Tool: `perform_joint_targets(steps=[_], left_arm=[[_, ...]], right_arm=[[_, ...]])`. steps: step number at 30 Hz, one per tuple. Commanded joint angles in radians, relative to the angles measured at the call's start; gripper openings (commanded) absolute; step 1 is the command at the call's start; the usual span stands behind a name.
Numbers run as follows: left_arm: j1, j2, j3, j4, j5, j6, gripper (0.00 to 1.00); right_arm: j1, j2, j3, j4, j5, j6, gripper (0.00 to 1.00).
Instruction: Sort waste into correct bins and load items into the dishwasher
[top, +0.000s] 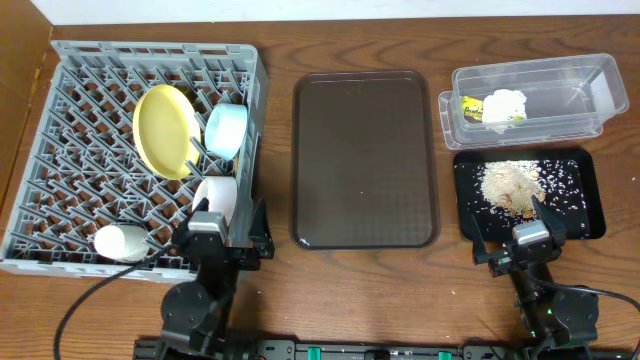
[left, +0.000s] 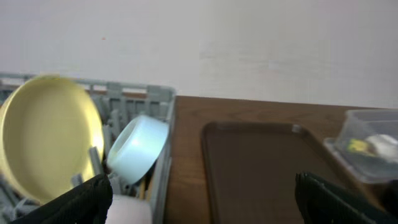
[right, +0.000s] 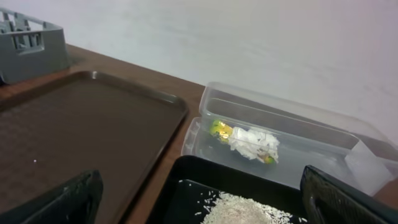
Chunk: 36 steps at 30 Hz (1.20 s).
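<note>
The grey dish rack (top: 60, 120) at the left holds the pale yellow plate (top: 165, 130) on edge, the light blue bowl (top: 226, 130) and the pinkish-white bowl (top: 216, 196). The plate (left: 46, 137) and blue bowl (left: 138, 149) also show in the left wrist view. The clear tub (top: 580, 90) holds the green wrapper (top: 470, 106) and white tissue (top: 505, 106), which also show in the right wrist view (right: 252, 143). The black tray (top: 585, 200) carries crumbs. My left gripper (top: 228, 238) and right gripper (top: 522, 240) are open and empty near the front edge. Chopsticks are visible.
The brown serving tray (top: 365, 160) lies in the middle between rack and bins. A white rounded object (top: 120, 242) lies near the middle of the rack's front edge. A beige crumb heap (top: 512, 183) sits on the black tray.
</note>
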Motion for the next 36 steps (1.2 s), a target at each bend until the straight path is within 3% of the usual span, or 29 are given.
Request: perform_joint_targets(steps=[1,13,36], left_arm=[[0.004,-0.078,-0.081,0.013,-0.056,-0.009,0.94],[0.004,-0.102,-0.324,0.187,-0.053,-0.009,0.95],[0.011,-0.098,-0.324,0.191,-0.051,-0.009,0.95]], right_arm=[[-0.005,-0.005,-0.002,-0.003,-0.005,-0.006,0.99],[-0.004,-0.005,-0.002,-0.003,-0.005,-0.006,0.99],[-0.005,-0.005,-0.002,-0.003,-0.005,-0.006,0.99]])
